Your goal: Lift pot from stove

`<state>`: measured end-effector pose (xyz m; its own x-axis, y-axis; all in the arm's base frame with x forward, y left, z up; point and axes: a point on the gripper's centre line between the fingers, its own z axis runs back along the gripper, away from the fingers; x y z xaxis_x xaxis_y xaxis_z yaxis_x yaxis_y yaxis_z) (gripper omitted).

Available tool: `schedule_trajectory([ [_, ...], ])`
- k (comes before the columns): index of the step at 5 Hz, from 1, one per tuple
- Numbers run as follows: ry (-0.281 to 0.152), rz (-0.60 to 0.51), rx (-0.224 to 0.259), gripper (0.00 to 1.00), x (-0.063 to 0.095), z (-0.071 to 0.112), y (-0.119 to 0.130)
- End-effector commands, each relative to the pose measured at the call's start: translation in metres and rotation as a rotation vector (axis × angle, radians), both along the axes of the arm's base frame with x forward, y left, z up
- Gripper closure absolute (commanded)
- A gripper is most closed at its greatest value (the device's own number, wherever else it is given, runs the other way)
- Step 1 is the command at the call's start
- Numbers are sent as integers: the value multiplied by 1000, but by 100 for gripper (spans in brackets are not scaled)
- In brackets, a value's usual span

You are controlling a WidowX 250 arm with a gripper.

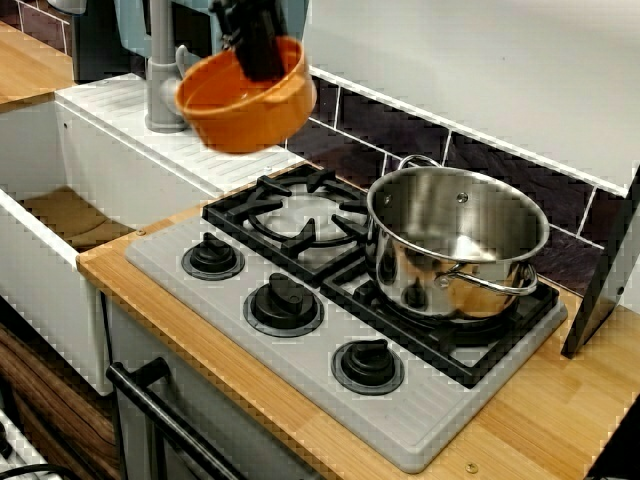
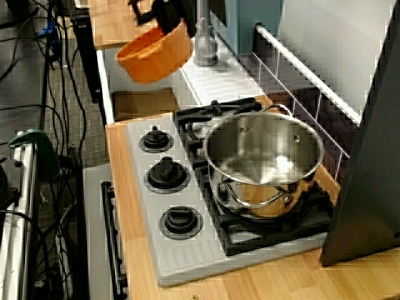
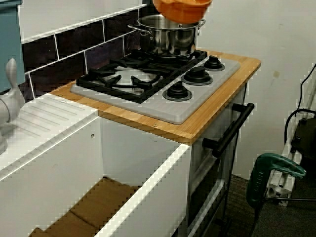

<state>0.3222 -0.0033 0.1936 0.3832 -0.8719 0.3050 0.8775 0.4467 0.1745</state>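
The orange pot (image 1: 247, 100) is being held in the air, tilted, well clear of the stove (image 1: 330, 300), above its front knobs at the sink end. Its interior is being shown empty. The black gripper (image 1: 258, 45) is being seen pinching the pot's far rim, one finger reaching down inside the bowl. In the low side view, only the pot's underside (image 3: 181, 9) is being shown at the top edge.

A shiny steel pot (image 1: 458, 240) is being carried on the right-hand grate (image 1: 440, 320); nothing but reflections is being seen inside it. The left-hand grate (image 1: 300, 215) is being left bare. Three black knobs (image 1: 285, 300) are being shown along the front of the grey cooktop, which is being held in a wooden counter (image 1: 540, 420).

A grey faucet (image 1: 160, 75) is being seen standing on the white ribbed drainboard. The white sink basin (image 3: 98, 197) is being shown with a brown floor. A dark panel (image 2: 369, 181) is being seen leaning at the counter's right end. No legible writing is being shown.
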Motion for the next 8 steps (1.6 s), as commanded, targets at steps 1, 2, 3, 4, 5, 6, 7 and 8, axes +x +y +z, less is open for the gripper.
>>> schedule_trajectory([
  [1, -59, 33, -23, 100, 14, 48, 12],
  [2, -64, 38, -35, 100, 16, 59, 18],
  [3, -62, 36, -41, 100, 16, 63, 21],
  [4, -63, 34, -45, 100, 14, 68, 23],
  [5, -62, 33, -50, 100, 13, 71, 23],
  [6, -61, 30, -49, 100, 13, 74, 23],
  [7, -60, 29, -56, 100, 12, 77, 25],
  [8, -60, 34, -57, 100, 12, 79, 26],
])
